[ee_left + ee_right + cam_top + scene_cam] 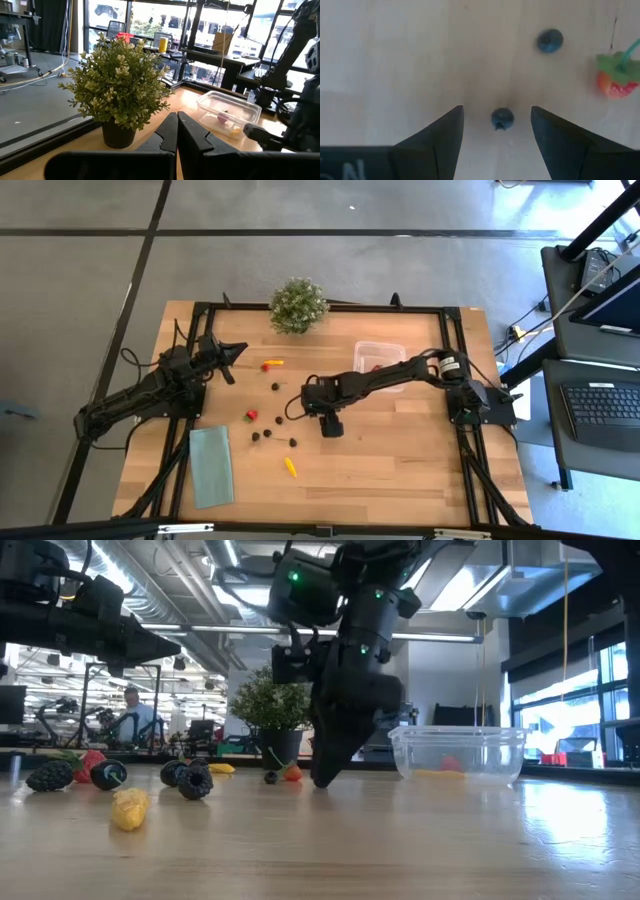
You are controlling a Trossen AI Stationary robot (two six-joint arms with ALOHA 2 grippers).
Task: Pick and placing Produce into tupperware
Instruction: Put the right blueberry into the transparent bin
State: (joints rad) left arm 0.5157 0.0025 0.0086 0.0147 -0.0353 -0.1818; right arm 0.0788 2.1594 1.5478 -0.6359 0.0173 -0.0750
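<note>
**Right gripper spread over a blueberry at mid-table**

The right gripper [496, 137] points down at the wood, its fingers wide apart and holding nothing. A blueberry [502, 119] lies on the table between the two fingertips, touching neither. Just beyond it sits a second blueberry [550, 40], and off to one side a strawberry [617, 80] with a green stalk, both clear of the fingers.

From above, this gripper [330, 423] stands near the table's middle. Loose produce is scattered beside it: dark berries [264, 434] and a red piece [251, 416] toward the left arm, a yellow piece [290, 467] nearer the front edge, and an orange-red piece [271, 364] farther back. The box [380, 366] lies behind the right arm, well apart from the gripper, with what look like a red and a yellow piece inside.

A plant [298, 305] stands at the back edge and a green cloth [211, 466] lies flat at the front left.

The left gripper [232, 351] waits at the back left, fingers pressed together and empty.
</note>
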